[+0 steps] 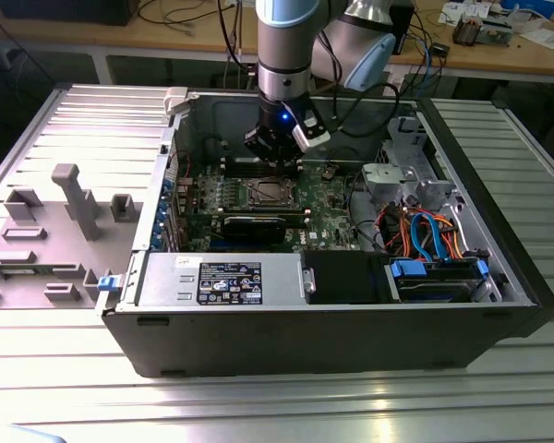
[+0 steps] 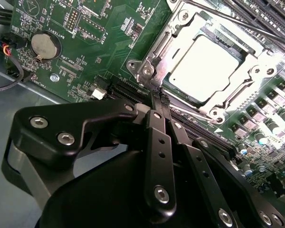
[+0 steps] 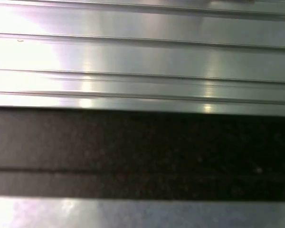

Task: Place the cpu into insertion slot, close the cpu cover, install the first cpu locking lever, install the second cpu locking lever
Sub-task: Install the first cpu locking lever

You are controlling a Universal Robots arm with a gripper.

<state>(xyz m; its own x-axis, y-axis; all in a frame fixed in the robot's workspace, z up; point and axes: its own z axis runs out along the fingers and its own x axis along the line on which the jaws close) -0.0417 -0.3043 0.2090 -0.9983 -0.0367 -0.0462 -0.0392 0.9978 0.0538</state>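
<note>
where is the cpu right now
The cpu sits in the insertion slot on the green motherboard, framed by the cpu cover; in the second wrist view the gripper is at the cover's edge.

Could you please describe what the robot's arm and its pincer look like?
The grey cylindrical arm has a pale blue band and a small blue light near the wrist. The pincer is matte black, with flat linked bars joined by silver screws, tapering to narrow tips.
</note>
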